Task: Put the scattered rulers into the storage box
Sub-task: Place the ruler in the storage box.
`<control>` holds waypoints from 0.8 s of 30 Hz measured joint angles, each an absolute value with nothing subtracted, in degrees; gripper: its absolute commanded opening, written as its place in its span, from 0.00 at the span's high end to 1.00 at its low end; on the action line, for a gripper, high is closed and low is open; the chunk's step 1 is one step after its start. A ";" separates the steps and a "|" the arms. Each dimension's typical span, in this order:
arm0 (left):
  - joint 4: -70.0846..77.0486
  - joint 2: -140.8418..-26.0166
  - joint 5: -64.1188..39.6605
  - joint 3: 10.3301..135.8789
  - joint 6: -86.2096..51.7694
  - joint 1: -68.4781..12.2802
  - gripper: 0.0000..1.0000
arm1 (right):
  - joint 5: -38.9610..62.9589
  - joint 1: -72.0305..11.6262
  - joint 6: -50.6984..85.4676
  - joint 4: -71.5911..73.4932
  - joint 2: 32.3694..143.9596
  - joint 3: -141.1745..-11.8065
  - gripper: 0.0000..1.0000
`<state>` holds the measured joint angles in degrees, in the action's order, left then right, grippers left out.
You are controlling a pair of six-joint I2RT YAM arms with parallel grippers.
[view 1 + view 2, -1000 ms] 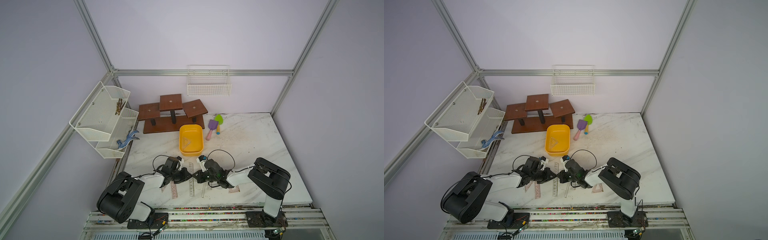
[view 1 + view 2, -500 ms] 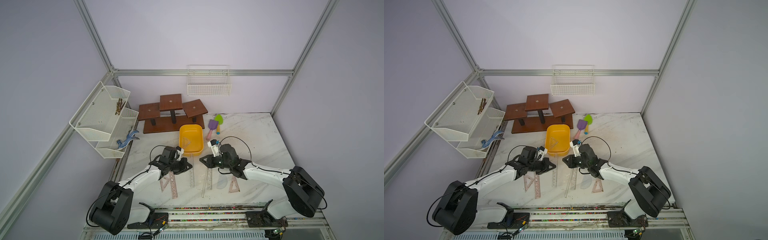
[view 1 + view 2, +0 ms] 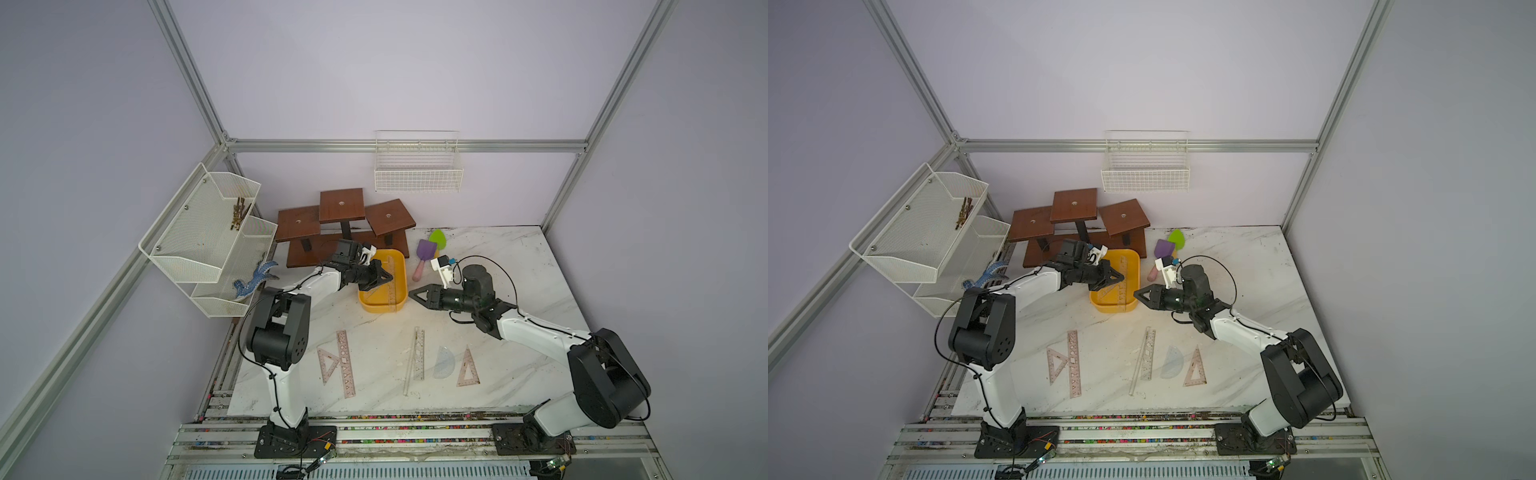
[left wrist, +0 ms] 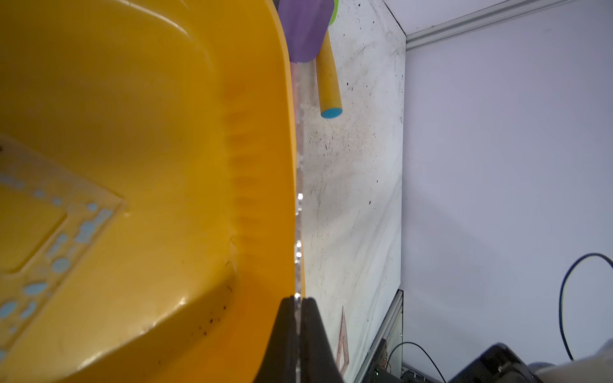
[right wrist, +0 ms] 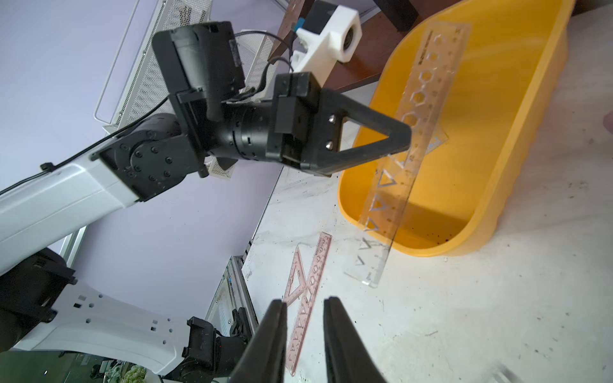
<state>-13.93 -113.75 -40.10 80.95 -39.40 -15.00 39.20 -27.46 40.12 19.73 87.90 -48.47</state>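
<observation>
Nearest the front rail, six pieces are still flat on the white marble table (image 3: 498, 266). On one side are a pinkish triangular set square (image 3: 327, 365) and a long pinkish stencil ruler (image 3: 345, 363). On the other are a thin clear straight ruler (image 3: 408, 370) touching a second straight stencil ruler (image 3: 419, 353), a clear half-round protractor (image 3: 444, 362) and another pinkish set square (image 3: 468, 368).

A second ago both arms were crouched low over that row. Now they've swung up and away. The gap in the middle of the row is new: the long clear plastic stencil ruler (image 5: 428, 99) that lay there is off the table!

Further back, the right claw (image 3: 412, 293) was pressed together a second ago. Now it has spread a little and holds nothing, hanging just beside the box.

The left claw (image 3: 388, 277) is pinching that clear ruler around its middle, tilted over the shallow yellow plastic storage box (image 3: 380, 307). The ruler's far end is above the box, while its near end sticks out past the near rim. A clear set square (image 4: 83, 225) already lies inside.

So ruler number two looks moments from delivery. I'd say it wants shifting farther back before release, or that overhanging end could catch the rim.

Behind, the purple toy shovel (image 3: 426, 251) and brown wooden stand (image 3: 340, 205) sit undisturbed.
</observation>
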 measured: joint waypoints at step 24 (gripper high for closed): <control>-8.80 -123.59 -39.88 86.30 -41.43 -13.08 1.00 | 45.54 -24.51 43.55 25.76 95.18 -48.56 0.74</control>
<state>-8.80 -123.59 -39.88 86.30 -41.43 -13.08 45.54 -24.51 43.55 25.76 95.18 -48.56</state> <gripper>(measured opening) 0.049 0.260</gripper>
